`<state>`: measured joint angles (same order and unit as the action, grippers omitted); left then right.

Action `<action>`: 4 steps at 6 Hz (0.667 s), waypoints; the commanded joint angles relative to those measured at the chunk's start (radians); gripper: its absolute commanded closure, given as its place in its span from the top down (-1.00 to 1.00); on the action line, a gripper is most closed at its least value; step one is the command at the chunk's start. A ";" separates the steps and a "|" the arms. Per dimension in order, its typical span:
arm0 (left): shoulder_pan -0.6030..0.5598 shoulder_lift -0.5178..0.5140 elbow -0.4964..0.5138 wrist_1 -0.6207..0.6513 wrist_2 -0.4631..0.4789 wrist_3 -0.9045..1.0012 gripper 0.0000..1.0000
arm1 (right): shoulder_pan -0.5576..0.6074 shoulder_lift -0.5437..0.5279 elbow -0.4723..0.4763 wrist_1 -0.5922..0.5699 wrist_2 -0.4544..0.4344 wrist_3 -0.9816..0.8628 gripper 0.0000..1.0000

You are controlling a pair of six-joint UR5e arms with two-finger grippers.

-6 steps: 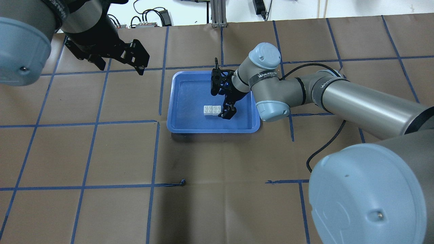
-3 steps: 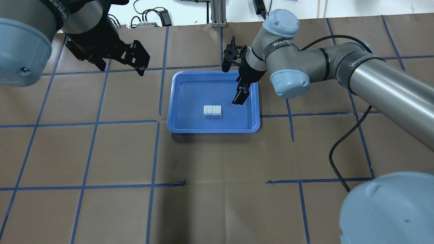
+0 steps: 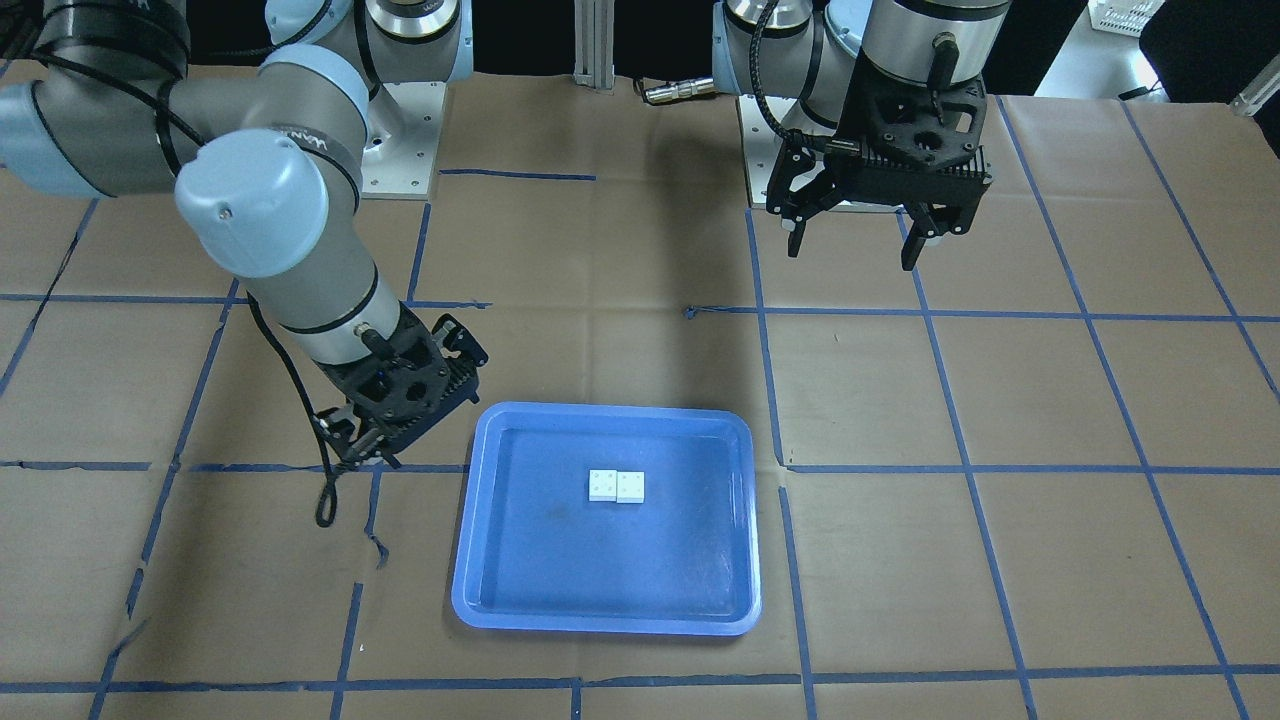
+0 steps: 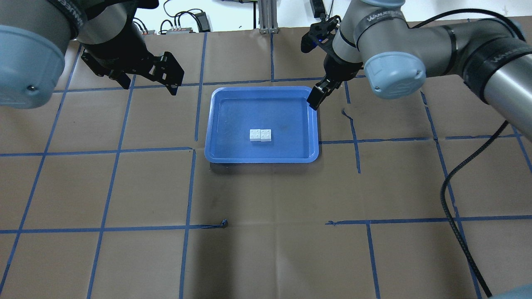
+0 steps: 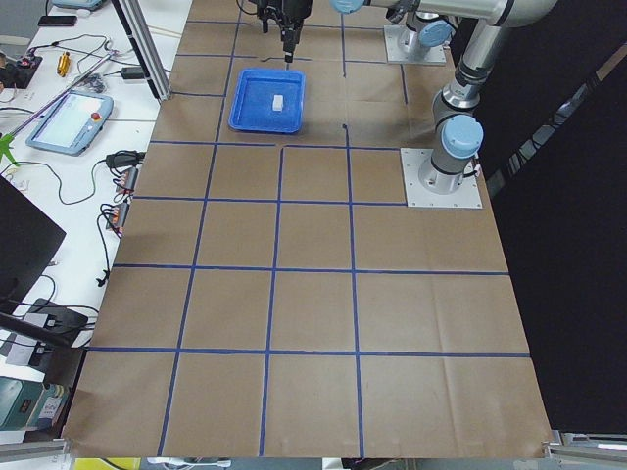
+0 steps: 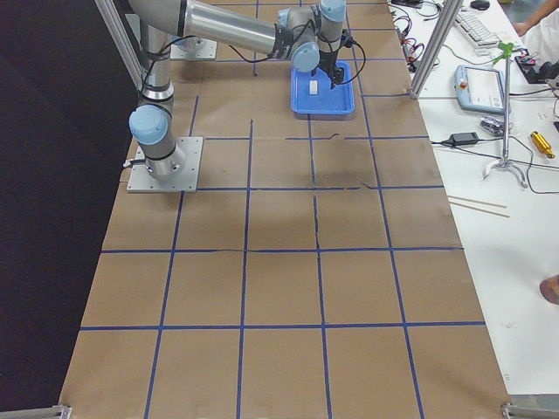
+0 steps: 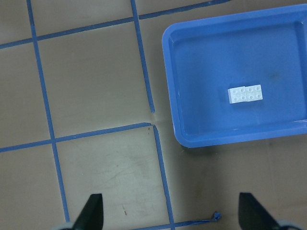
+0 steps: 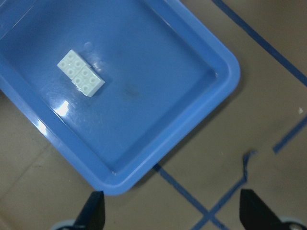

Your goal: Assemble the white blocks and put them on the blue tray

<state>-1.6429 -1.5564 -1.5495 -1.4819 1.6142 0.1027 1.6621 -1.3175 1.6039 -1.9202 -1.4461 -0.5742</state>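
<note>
The two white blocks (image 4: 260,135) sit joined side by side, studs up, near the middle of the blue tray (image 4: 241,112). They also show in the front view (image 3: 616,486), the left wrist view (image 7: 245,94) and the right wrist view (image 8: 80,73). My right gripper (image 4: 314,99) is open and empty, raised over the tray's far right corner, apart from the blocks. My left gripper (image 4: 149,85) is open and empty, held high over the table to the far left of the tray (image 3: 600,570).
A black cable (image 4: 453,187) trails from the right arm across the brown paper at the right. Blue tape lines grid the table, with a torn end (image 4: 224,223). A side bench holds a pendant (image 5: 69,117) and cables.
My right gripper has lifted and drawn back from beside the blocks to the tray's far right corner. The blocks stay in the tray. The left arm has not moved.
</note>
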 commanded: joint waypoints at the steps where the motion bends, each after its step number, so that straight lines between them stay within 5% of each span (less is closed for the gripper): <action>1: 0.000 0.001 -0.003 0.000 0.001 -0.001 0.98 | -0.048 -0.119 -0.059 0.256 -0.059 0.236 1.00; 4: 0.000 0.002 -0.001 0.000 0.001 -0.002 0.98 | -0.116 -0.135 -0.229 0.492 -0.051 0.566 1.00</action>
<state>-1.6429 -1.5549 -1.5520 -1.4818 1.6153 0.1013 1.5508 -1.4468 1.4223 -1.4953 -1.5036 -0.1255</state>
